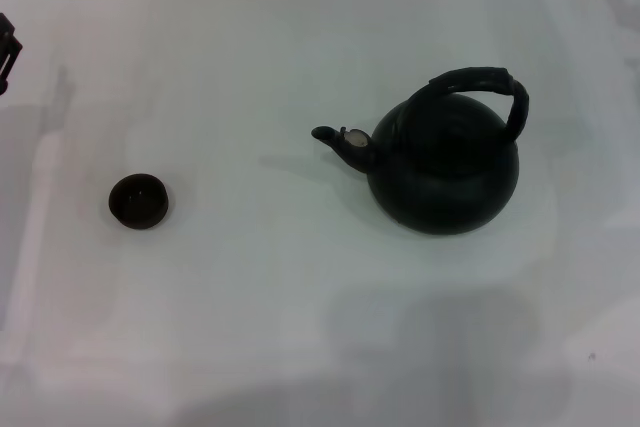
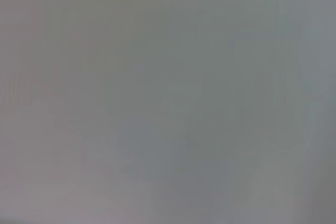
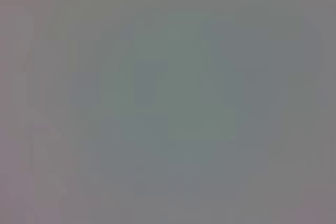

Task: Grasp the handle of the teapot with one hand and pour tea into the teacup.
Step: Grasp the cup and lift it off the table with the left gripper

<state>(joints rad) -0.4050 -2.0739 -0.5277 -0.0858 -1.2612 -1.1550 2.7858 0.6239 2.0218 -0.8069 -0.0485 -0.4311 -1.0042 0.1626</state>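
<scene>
Left gripper (image 1: 8,52) at the edge, grip unreadable; teapot (image 1: 443,172) well away, likely heavy, rigid; take the ribbed handle (image 1: 480,82) at its crown.

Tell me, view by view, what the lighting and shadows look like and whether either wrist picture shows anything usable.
Head view: soft, even light; faint grey shadows on the white table, one beside the teapot, whose spout points toward the teacup. Left wrist view: featureless grey. Right wrist view: the same.

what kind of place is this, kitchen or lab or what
Probably a lab or test bench, not a kitchen: a bare white table holds only a black teapot and a small dark teacup, with the left gripper at the edge.
</scene>
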